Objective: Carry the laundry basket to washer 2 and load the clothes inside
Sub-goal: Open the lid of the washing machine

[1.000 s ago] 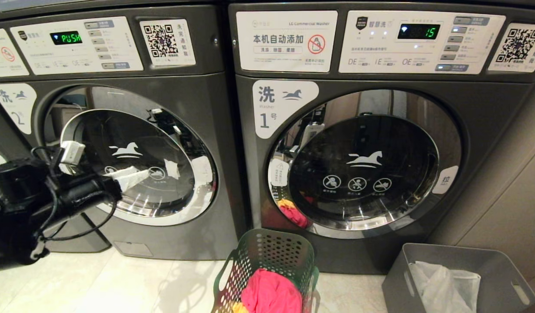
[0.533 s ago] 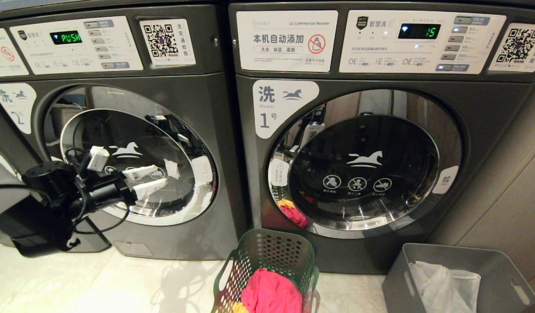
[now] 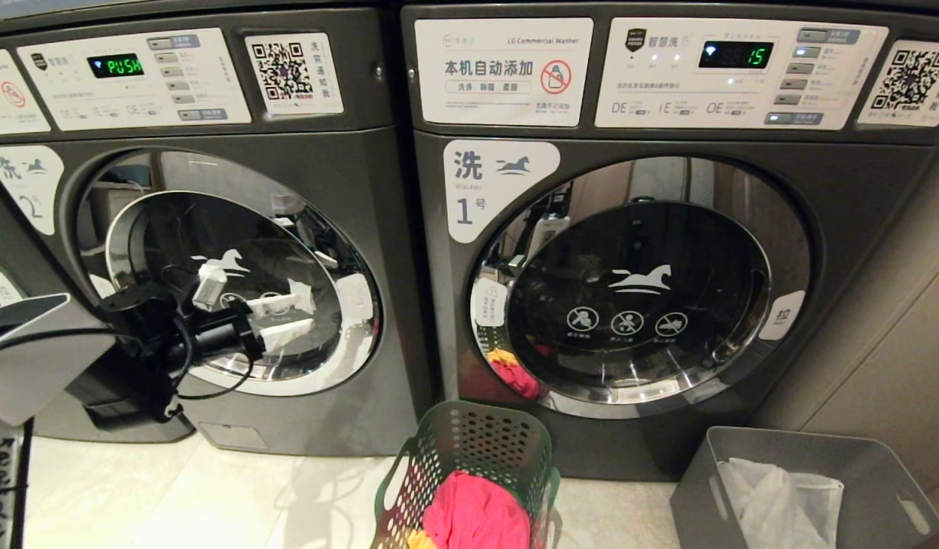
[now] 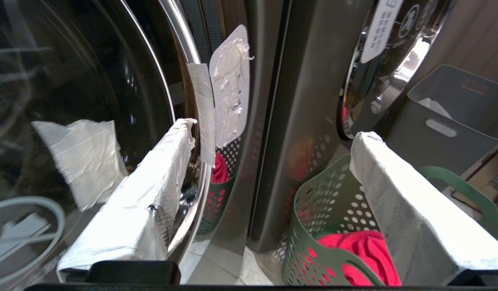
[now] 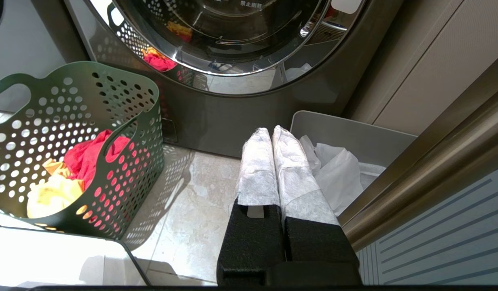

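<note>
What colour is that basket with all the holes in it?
Green. The laundry basket shows best in the right wrist view, with pink and yellow clothes inside.

The head view looks forward and down from mid-height at both washers, washer 2 (image 3: 225, 274) left, washer 1 (image 3: 637, 290) right, with the basket (image 3: 469, 457) and grey bin (image 3: 805, 488) at its lower edge. The left wrist view sits close against washer 2's door (image 4: 91, 121), facing along the fronts toward the basket (image 4: 325, 226). The right wrist view hangs low, facing the floor (image 5: 192, 194), basket (image 5: 70, 141) and bin (image 5: 346, 137). All three share the basket.
</note>
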